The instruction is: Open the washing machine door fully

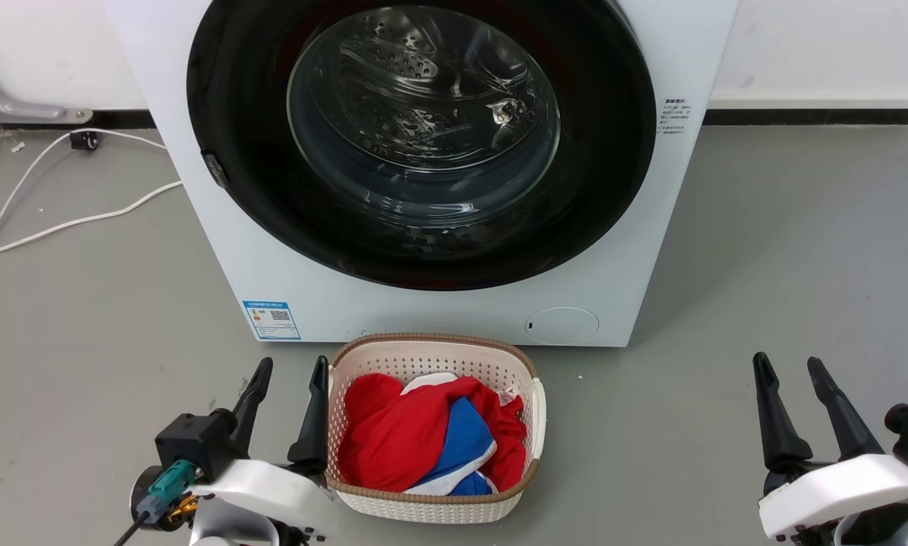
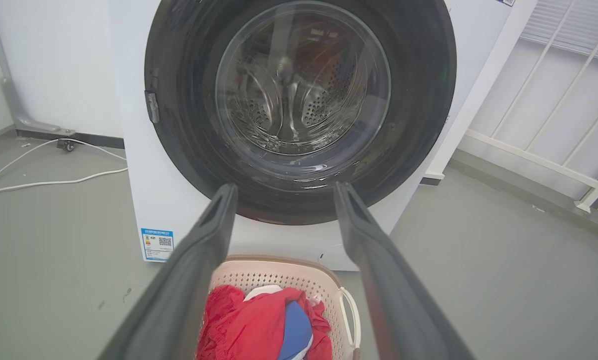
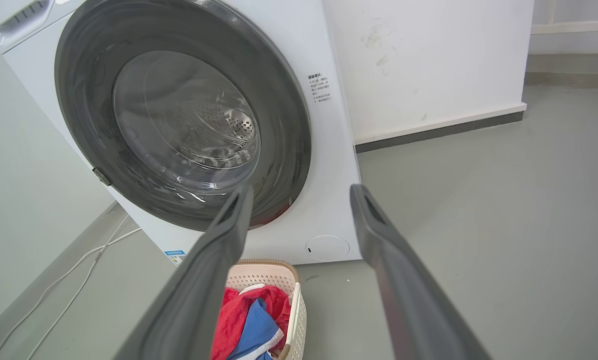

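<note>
Door: the washing machine door (image 1: 422, 136) fills the upper middle of the head view and sits flush in the machine's front. It is a round, glossy black ring around a clear, bulging glass bowl full of reflections.
Drum: behind the glass is the steel drum (image 2: 323, 105), shiny, ribbed and dotted with small holes.
Catch: a small grey tab (image 1: 215, 168) sits on the ring's left edge.
Machine: the washing machine (image 1: 218, 250) is a smooth white box. It has a blue label sticker (image 1: 271, 319) at the lower left of its front and a round flap (image 1: 562, 324) at the lower right.
Basket: a cream plastic laundry basket (image 1: 435, 350) with perforated walls and a brown braided rim stands on the floor just before the machine. Crumpled red, blue and white cloth (image 1: 400, 440) lies inside.
Left gripper: the left gripper (image 1: 292, 364), at lower left, has two long matte dark fingers spread apart and grasps nothing. It is close beside the basket's wall; I cannot tell whether it touches.
Right gripper: the right gripper (image 1: 787, 361), at lower right and well apart from the basket, has its fingers parted and is empty.
Floor: the floor (image 1: 765, 250) is smooth grey with a few specks. A white cable (image 1: 59, 225) trails across the left.
Room: a white wall (image 1: 802, 45) with a dark skirting strip runs behind.
</note>
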Motion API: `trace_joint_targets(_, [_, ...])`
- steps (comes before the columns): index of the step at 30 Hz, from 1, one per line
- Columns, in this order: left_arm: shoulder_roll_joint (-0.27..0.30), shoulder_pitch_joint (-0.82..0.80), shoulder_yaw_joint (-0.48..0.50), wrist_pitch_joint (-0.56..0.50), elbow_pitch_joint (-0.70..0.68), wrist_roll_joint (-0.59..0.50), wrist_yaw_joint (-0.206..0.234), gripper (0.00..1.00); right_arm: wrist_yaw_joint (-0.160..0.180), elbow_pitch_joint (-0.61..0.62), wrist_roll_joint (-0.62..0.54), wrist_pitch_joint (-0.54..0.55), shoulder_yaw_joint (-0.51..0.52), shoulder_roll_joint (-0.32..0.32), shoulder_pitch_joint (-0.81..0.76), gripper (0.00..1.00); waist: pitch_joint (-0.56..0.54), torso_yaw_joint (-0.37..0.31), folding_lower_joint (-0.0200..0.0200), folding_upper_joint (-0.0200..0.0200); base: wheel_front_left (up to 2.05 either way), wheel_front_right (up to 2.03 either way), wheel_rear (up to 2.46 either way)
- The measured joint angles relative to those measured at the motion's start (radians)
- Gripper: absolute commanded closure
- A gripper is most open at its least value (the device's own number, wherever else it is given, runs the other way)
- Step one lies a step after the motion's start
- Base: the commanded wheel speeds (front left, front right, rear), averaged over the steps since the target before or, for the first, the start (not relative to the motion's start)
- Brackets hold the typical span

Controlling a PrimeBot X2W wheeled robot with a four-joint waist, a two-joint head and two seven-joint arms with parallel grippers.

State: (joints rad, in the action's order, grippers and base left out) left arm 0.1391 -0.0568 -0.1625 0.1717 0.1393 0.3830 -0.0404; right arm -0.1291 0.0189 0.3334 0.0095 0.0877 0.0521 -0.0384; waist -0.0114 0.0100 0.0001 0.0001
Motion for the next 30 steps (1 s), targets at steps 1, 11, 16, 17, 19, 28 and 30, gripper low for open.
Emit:
trace_joint_targets(1, [0.001,0.0,-0.002,0.001,0.001,-0.009,0.001,0.0,0.0,0.002,-0.007,0.0,0.0,0.0,-0.001,0.0,0.0,0.0,-0.0001,0.0,0.0,0.0,0.0])
trace_joint_targets(11, [0.009,-0.004,-0.02,0.026,0.004,-0.092,0.018,0.0,0.0,0.023,-0.089,0.0,-0.004,0.0,-0.009,0.0,0.001,0.003,-0.0001,0.0,0.0,0.0,0.0])
trace_joint_targets(16, [0.01,-0.004,-0.025,0.035,0.009,-0.122,0.023,0.0,0.0,0.032,-0.127,-0.001,-0.004,0.0,-0.014,0.0,0.001,0.004,0.0,0.0,0.0,0.0,0.0])
trace_joint_targets(17, [0.01,-0.004,-0.026,0.037,0.011,-0.127,0.023,0.0,0.0,0.033,-0.134,-0.002,-0.004,0.0,-0.014,0.0,0.001,0.004,-0.0001,0.0,0.0,0.0,0.0])
trace_joint_targets(19, [0.009,-0.004,-0.027,0.043,0.015,-0.134,0.022,0.0,0.0,0.035,-0.145,-0.002,-0.005,0.0,-0.017,0.0,0.0,0.003,-0.0001,0.0,0.0,0.0,0.0])
trace_joint_targets(28, [0.004,-0.004,-0.03,0.06,0.027,-0.168,0.017,0.0,0.0,0.045,-0.216,-0.009,-0.002,0.0,-0.033,0.0,-0.003,0.006,-0.0001,0.0,0.0,0.0,0.0])
trace_joint_targets(30, [0.002,-0.004,-0.028,0.062,0.027,-0.172,0.017,0.0,0.0,0.045,-0.233,-0.01,-0.003,0.0,-0.034,0.0,-0.004,0.006,0.0,0.0,0.0,0.0,0.0])
